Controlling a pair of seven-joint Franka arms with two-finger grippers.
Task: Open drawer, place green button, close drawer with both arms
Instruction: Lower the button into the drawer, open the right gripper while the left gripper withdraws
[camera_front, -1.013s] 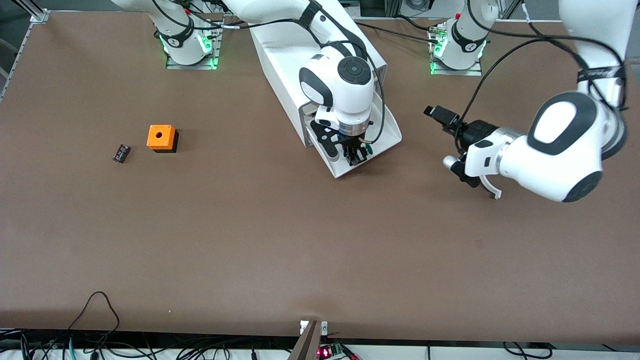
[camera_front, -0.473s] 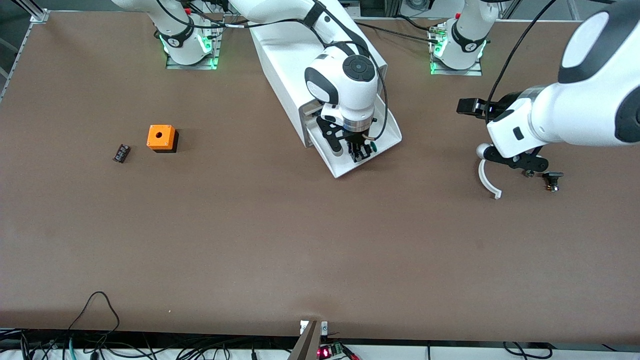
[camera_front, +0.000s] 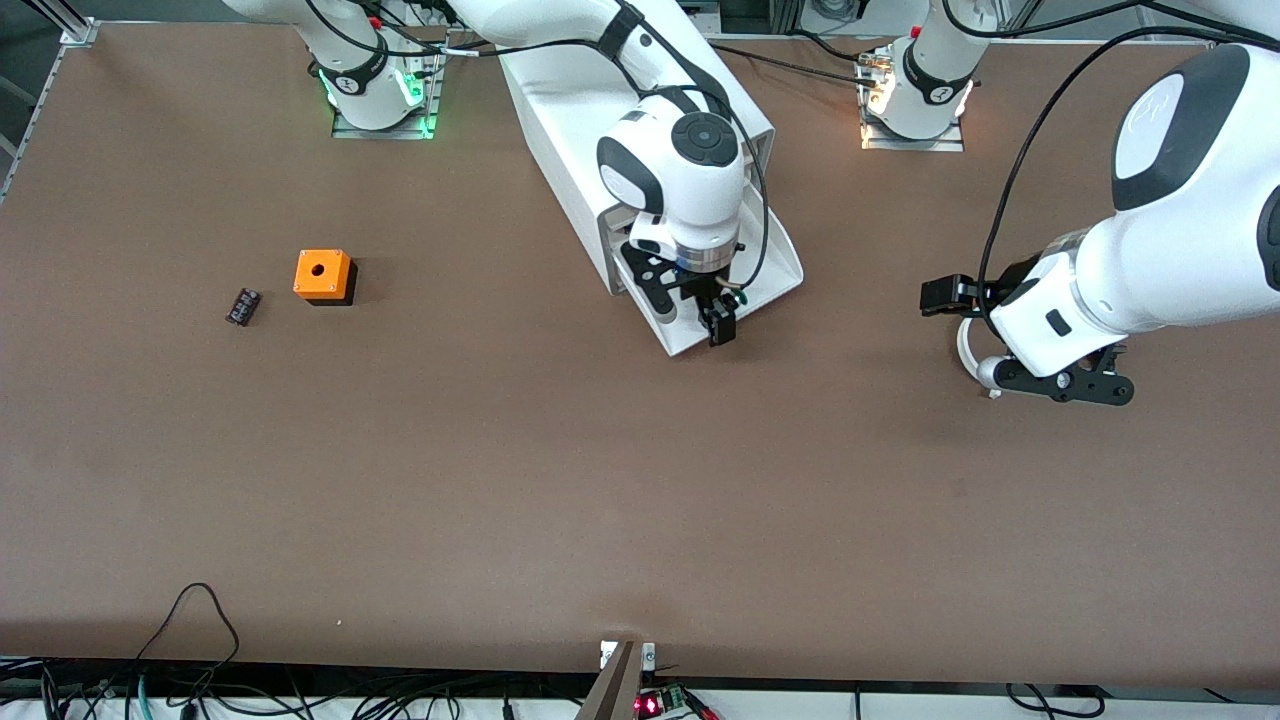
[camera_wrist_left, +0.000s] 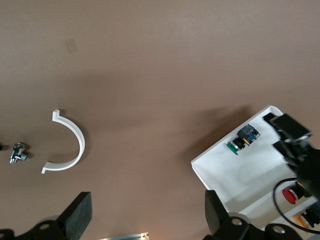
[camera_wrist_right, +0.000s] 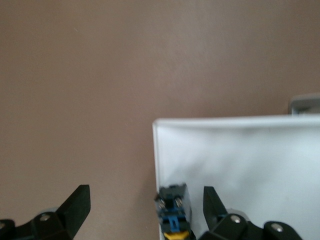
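- Button (camera_wrist_left: 242, 140) lies in the pulled-out drawer (camera_front: 772, 262).
- Right pincer (camera_front: 722, 318) over the drawer, fingers apart, empty.
- Left pincer (camera_wrist_left: 147, 216) over bare table (camera_front: 560, 480), fingers apart, empty.

**A robotics lab bench, by every sign**

This looks like a robotics laboratory, not a home or shop. Two white jointed arms, the right arm (camera_front: 670, 170) and the left arm (camera_front: 1150, 270), are bolted to metal base plates (camera_front: 380, 120) on a broad brown tabletop (camera_front: 500, 480), with status lights glowing at their bases. Black cables (camera_front: 1020, 150) run along the arms, and more wiring (camera_front: 190, 690) tangles below the tabletop's edge near a small circuit board (camera_front: 655, 703). What seems to be aluminium framing (camera_front: 70, 25) stands at one corner.
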